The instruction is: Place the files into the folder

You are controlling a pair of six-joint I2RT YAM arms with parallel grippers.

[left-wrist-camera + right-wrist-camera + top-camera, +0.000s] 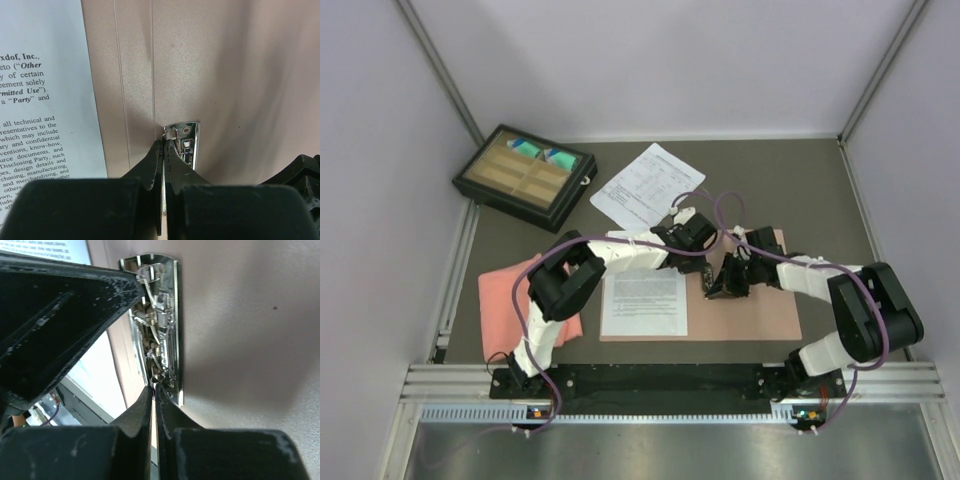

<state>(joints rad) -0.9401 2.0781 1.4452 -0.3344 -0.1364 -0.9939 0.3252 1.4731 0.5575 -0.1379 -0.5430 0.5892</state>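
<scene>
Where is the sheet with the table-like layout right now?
In the top view, the table-layout sheet lies flat at back centre, just right of the black tray and behind the folder.

Arms (620, 250) crowded over folder (760, 315); free table (810, 190) far R.

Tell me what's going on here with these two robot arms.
Both arms are working at the metal clip inside the open folder. The left tool and the right tool are both closed, with their tips right at the clip. The dense-text sheet lies flat on the folder's left side. The table-layout sheet lies on the table behind the folder, not in it yet.
</scene>
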